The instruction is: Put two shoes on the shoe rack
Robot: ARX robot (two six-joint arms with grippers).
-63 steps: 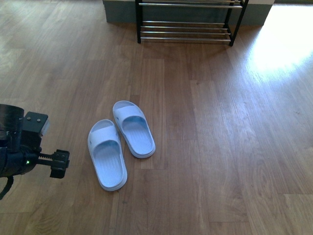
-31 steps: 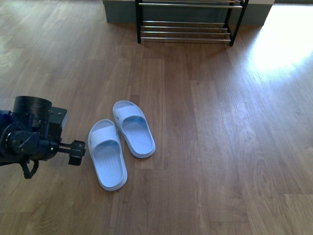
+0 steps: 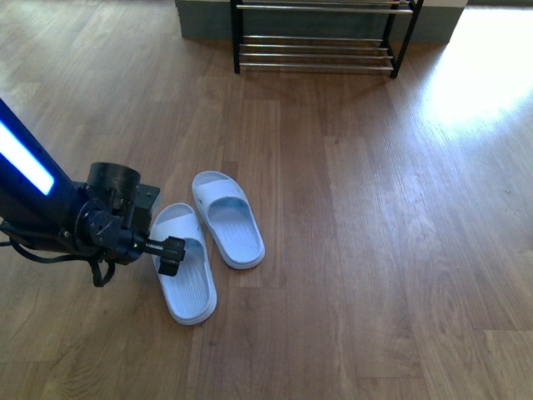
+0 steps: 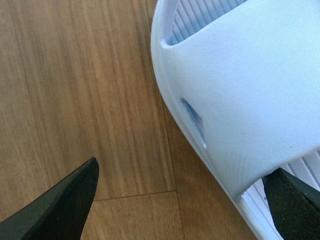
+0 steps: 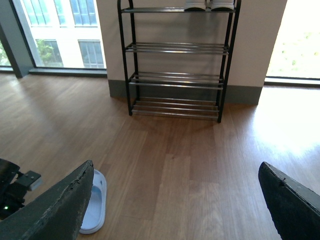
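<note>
The two shoes on the floor are pale blue slide sandals; no grey sneakers show. The left slide point(image 3: 185, 271) and the right slide point(image 3: 227, 218) lie side by side, toes away from me. My left gripper point(image 3: 171, 254) is open and low over the left slide's outer edge. In the left wrist view its strap point(image 4: 250, 90) lies between the fingertips point(image 4: 65, 205), untouched, with the gripper point(image 4: 180, 210) straddling its rim. My right gripper point(image 5: 175, 210) is open, empty and high above the floor. The shoe rack point(image 3: 316, 52) stands at the far wall, also in the right wrist view point(image 5: 177, 82).
The floor is brown wood planks. A pair of white shoes point(image 5: 209, 5) sits on the rack's top shelf. One slide point(image 5: 95, 205) shows beside my right gripper's finger. Windows flank the rack, and bright sunlight falls on the floor at the right.
My left arm has swung in from the left edge toward the right, and its gripper now hangs over the left slide. The slides have not moved.
</note>
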